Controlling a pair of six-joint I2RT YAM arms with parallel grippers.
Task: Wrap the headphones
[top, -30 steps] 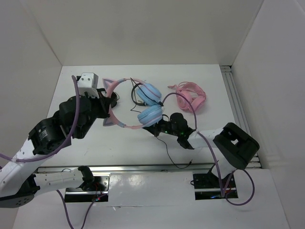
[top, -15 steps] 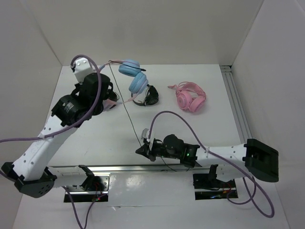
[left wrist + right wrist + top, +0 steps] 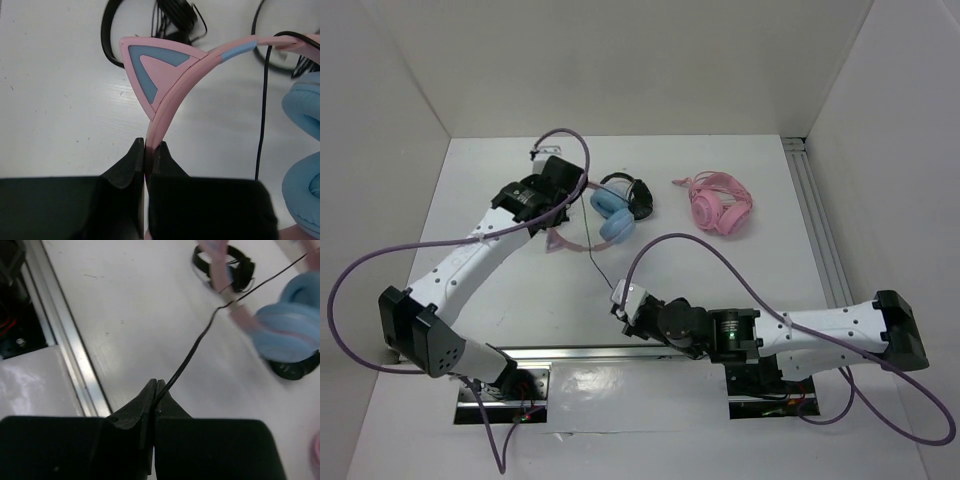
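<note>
The headphones have light blue ear cups [image 3: 612,212] and a thin pink headband with cat ears [image 3: 159,75]. They are over the back middle of the table, beside the black headphones [image 3: 632,192]. My left gripper [image 3: 562,212] is shut on the pink headband just below a cat ear, as the left wrist view shows [image 3: 150,148]. The thin black cable [image 3: 602,270] runs from the headphones towards the front. My right gripper [image 3: 622,302] is shut on that cable [image 3: 194,349] near the front rail, with the cable almost taut. The ear cups also show in the right wrist view [image 3: 290,325].
All-pink headphones [image 3: 721,208] lie at the back right. The black headphones [image 3: 150,25] lie right behind the cat-ear headband. A metal rail [image 3: 60,330] runs along the table's near edge, close to my right gripper. White walls close in the left, back and right sides.
My left arm lowered the headphones and still holds them near the black headphones. My right gripper moved away from the ear cups to the front edge and now holds the cable there.
</note>
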